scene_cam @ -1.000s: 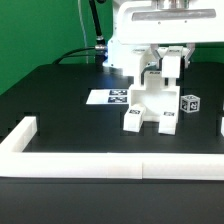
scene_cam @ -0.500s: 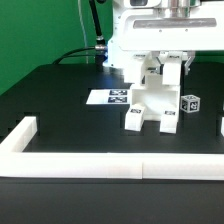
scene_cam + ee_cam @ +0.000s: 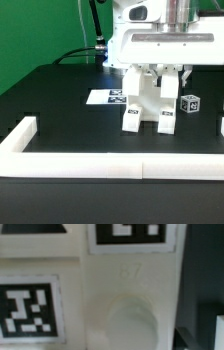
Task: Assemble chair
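Ext. view, chair: the half-built chair stands upright on the black table, mid-scene, two blocky feet down, a tag on the foot toward the exterior view's right.
Ext. view, gripper: the gripper is straight above, down at the chair's top edge. Dark fingers show on either side of the upper part, but I cannot tell whether they pinch it or just straddle it.
Ext. view, neighbours: marker board lies flat just beside the chair, on the exterior view's left. Loose tagged block sits near it on the exterior view's right, apart, prob. another chair part. Border wall runs along the near side, well apart.
Wrist view, chair: white plastic fills the frame, v. close and blurry. Upper tag is cut off by the frame; lower tag is on a neighbouring face. A rounded arch shape shows in the plastic.
Wrist view, gripper: only one finger in shot, so no help on the grip.
Handling, my guess: light, stiff, hard plastic, smooth so prob. slippery. Tall on small feet, so it tips easily if nudged sideways.
Where to hold, my guess: flat parallel faces of the top piece, square-on, not across corners.
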Motion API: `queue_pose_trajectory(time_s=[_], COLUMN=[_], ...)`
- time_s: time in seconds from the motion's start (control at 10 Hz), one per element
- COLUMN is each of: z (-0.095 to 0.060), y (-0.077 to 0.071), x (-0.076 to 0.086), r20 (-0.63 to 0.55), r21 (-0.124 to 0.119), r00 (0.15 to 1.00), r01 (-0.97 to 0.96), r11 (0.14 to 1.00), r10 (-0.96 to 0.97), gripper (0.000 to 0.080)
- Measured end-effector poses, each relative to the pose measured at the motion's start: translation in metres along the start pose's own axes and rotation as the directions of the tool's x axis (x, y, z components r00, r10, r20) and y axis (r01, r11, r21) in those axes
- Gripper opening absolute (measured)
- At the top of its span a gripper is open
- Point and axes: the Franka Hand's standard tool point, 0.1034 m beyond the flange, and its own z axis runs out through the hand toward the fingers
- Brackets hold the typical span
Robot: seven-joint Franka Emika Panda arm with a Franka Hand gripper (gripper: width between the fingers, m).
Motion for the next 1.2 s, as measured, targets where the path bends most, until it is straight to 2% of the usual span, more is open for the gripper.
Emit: queue_pose_trajectory(time_s=[0.7,0.8,0.9,1.0,1.1,1.2], z=[-0.0005,-0.0004,-0.0003,-0.0002,-0.0001,-0.0001], y=[-0.0003,-0.0003,-0.0003,-0.0002,-0.0002,-0.0002], x=[0.0044,0.0043,0.0042,0.0042,0.0041,0.0041], r20=[-0.018,-0.018,-0.018,-0.017,-0.017,-0.017], r21=[0.001,0.001,0.001,0.001,0.001,0.001], r00=[1.000,1.000,1.000,1.000,1.000,1.000], r01=[0.005,0.005,0.005,0.005,0.005,0.005], r11=[1.000,1.000,1.000,1.000,1.000,1.000], r10=[-0.005,-0.005,-0.005,-0.005,-0.005,-0.005], gripper=[0.0289,0.0378,0.0378,0.0581,0.0581,0.0637])
